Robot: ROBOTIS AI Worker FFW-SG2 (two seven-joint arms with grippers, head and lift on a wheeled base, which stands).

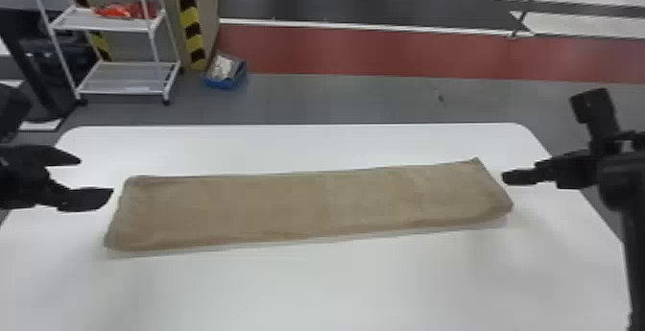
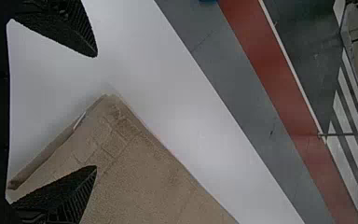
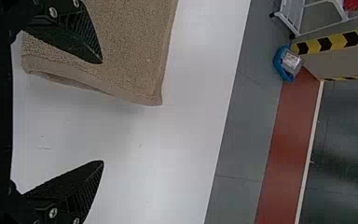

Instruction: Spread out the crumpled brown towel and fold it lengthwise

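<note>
In the head view, the left pincer [image 1: 96, 176] is held at nine o'clock and aimed toward three, its two black fingers [image 1: 86, 199] spread apart. At three o'clock, the right pincer [image 1: 504, 177] is aimed toward nine; in the right wrist view, its fingers are seen parted widely. The right arm [image 1: 634, 239] is angled in from four o'clock.

From above and behind both jaws, the head view faces forward and down. Each wrist view looks closely past its own jaws at the towel's [image 1: 288, 210] nearest end; both share the table [image 1: 307, 287] and, beyond, the red strip [image 1: 384, 52].
</note>
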